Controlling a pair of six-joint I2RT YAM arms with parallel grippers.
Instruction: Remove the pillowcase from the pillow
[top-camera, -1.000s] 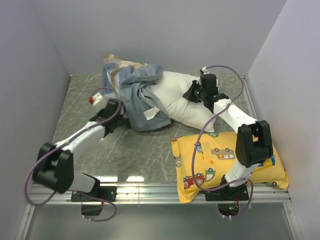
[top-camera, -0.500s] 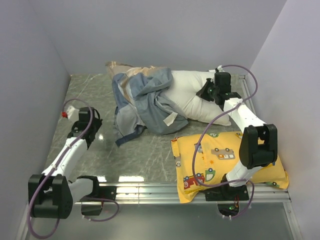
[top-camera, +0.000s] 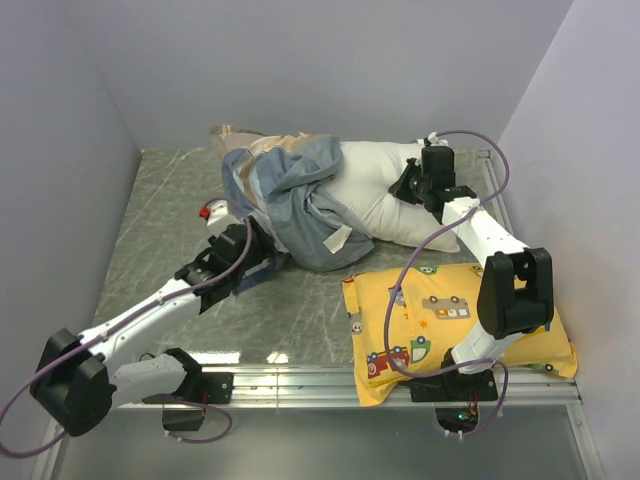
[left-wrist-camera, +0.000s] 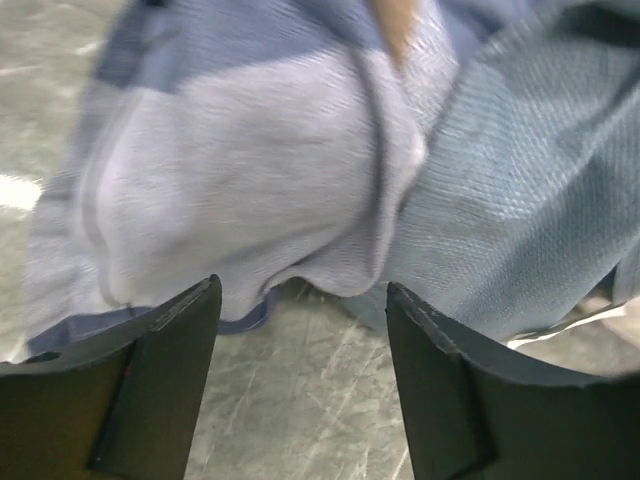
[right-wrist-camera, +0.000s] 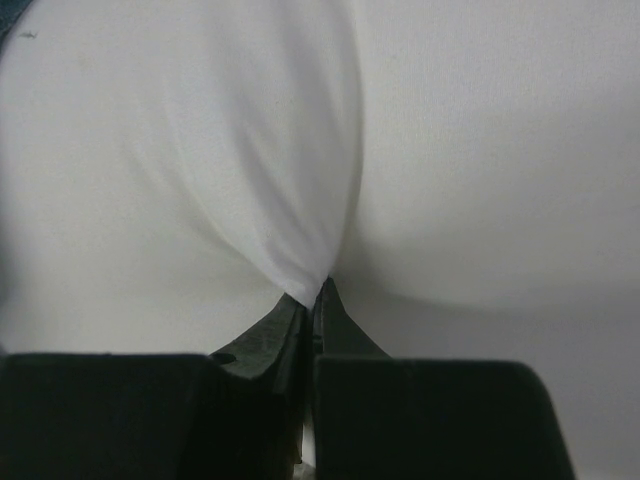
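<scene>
Back in from the left comes the left gripper (left-wrist-camera: 300, 300), fingers spread at the near edge of the pillowcase (top-camera: 290, 200), bunched far-centre, half off. The right gripper (right-wrist-camera: 318, 292) pinches the pillow (top-camera: 385, 195); another pull looks next.

Nothing legible is showing in any view. A small white tag (top-camera: 337, 240) is lying just beside the near left edge of the pillow (top-camera: 385, 195), against the blue folds of the pillowcase (top-camera: 290, 195). Its face is appearing blank at this size, and any print on it is too small to read. Just nearer than the pillow, the yellow cloth (top-camera: 455, 320) is showing cartoon vehicles, with no letters or numbers coming through clearly on them.
</scene>
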